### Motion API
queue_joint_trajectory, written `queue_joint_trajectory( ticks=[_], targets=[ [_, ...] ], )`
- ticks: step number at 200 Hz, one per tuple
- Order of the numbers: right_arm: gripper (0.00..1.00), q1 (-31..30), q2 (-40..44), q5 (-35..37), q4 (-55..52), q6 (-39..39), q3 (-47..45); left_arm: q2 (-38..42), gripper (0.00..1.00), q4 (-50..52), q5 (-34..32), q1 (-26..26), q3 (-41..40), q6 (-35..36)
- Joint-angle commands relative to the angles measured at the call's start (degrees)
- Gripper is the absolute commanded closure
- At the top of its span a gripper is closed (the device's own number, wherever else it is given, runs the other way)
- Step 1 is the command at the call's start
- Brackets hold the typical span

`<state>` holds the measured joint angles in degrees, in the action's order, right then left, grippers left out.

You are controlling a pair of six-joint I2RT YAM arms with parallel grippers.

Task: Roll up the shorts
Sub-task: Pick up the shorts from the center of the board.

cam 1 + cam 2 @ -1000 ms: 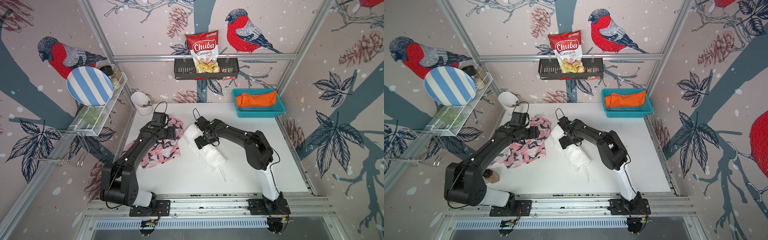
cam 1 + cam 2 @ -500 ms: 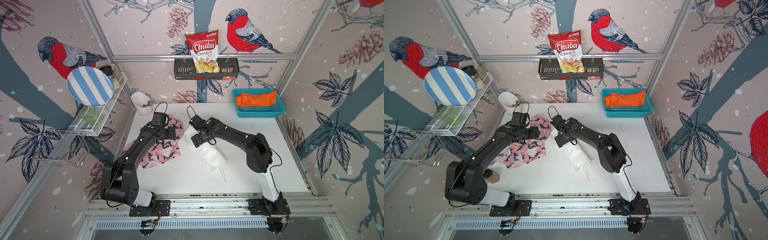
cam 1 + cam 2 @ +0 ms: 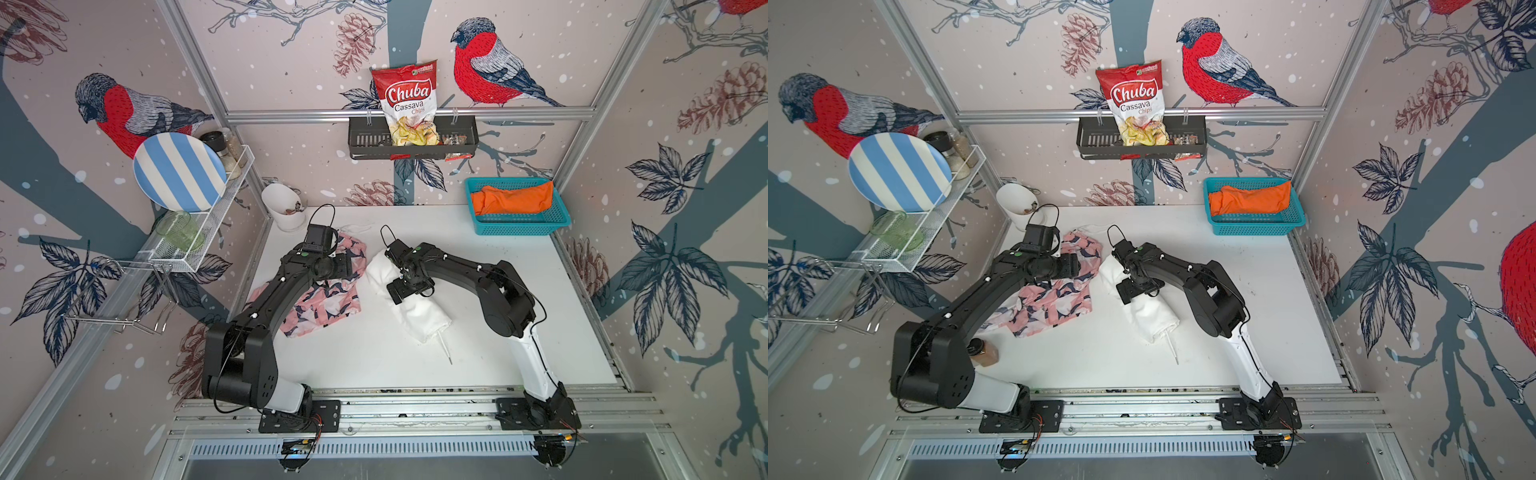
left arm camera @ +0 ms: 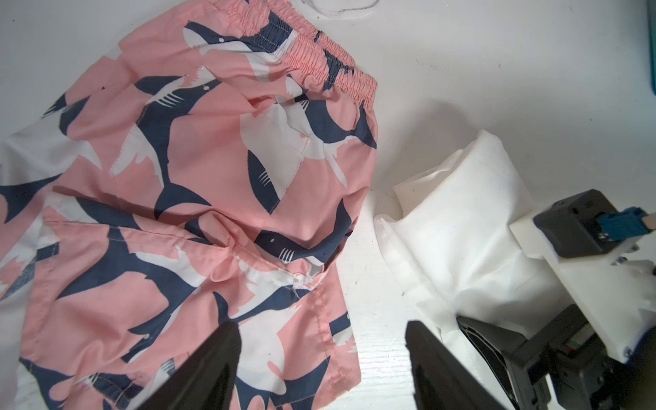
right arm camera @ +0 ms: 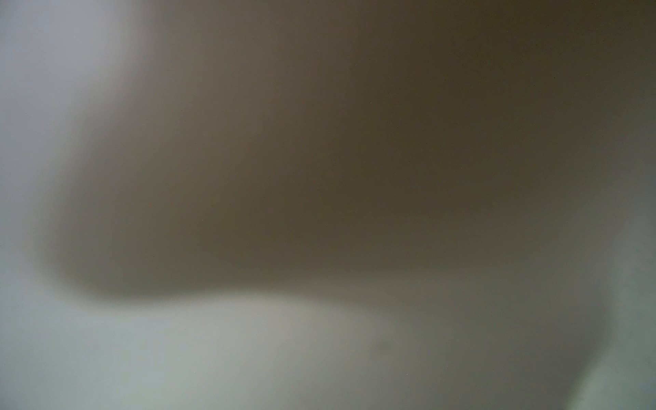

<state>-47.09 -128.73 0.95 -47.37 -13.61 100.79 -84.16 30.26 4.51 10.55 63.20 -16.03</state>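
At the far right corner of the tabletop [image 3: 498, 324], the orange shorts [image 3: 513, 199] are lying rolled inside a teal basket [image 3: 519, 228], so that pair is looking finished. Near the middle of the tabletop, the white shorts [image 3: 419, 316] are sitting as a plump roll, with a drawstring [image 3: 444, 347] trailing from the end nearer the front edge. The right gripper [image 3: 409, 289] is pressing down on the far half of this roll. The right wrist view is giving only blur, so it cannot be told whether the jaws are clasping the cloth or merely resting on it.

Toward the left edge, the pink shorts [image 3: 328, 303] are lying spread and rumpled, waistband toward the far edge, not yet rolled at all. The left gripper [image 4: 321, 328] is hovering over them, jaws standing apart with nothing between them.

Judging from this, one pair is put away, the white pair is rolled but probably needing a place in the basket, and the pink pair is waiting to be rolled.
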Motion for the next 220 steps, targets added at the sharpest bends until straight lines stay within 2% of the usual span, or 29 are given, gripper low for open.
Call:
queue_joint_trajectory(
  ticks=[1,29,80,118,157,186,220],
  targets=[
    [0.12,1.7,1.1,-5.6,2.2,-0.3,-2.7,-0.5,0.24,-0.7,1.4,-0.2,0.2,0.9],
    [0.32,4.6,5.3,-15.1,7.7,-2.1,-6.4,-0.2,0.24,-0.6,1.7,-0.2,0.2,1.0],
    [0.46,10.4,12.7,-35.0,25.0,-11.4,-16.3,-0.2,0.24,-1.0,2.6,-0.4,-0.1,0.9],
    [0.54,14.0,17.5,-44.7,43.6,-23.1,-25.2,0.0,0.23,-1.3,3.0,-0.6,-0.2,0.9],
    [0.61,17.7,21.7,-46.4,56.6,-33.6,-29.2,0.3,0.24,-1.9,3.7,-0.6,-0.4,0.9],
    [0.63,21.0,23.9,-43.8,61.2,-37.5,-28.6,0.1,0.23,-1.6,3.9,-0.7,0.4,1.4],
    [0.68,28.0,22.5,-41.0,65.6,-43.1,-24.3,2.1,0.23,-1.3,1.8,-0.7,0.8,2.6]
  ],
)
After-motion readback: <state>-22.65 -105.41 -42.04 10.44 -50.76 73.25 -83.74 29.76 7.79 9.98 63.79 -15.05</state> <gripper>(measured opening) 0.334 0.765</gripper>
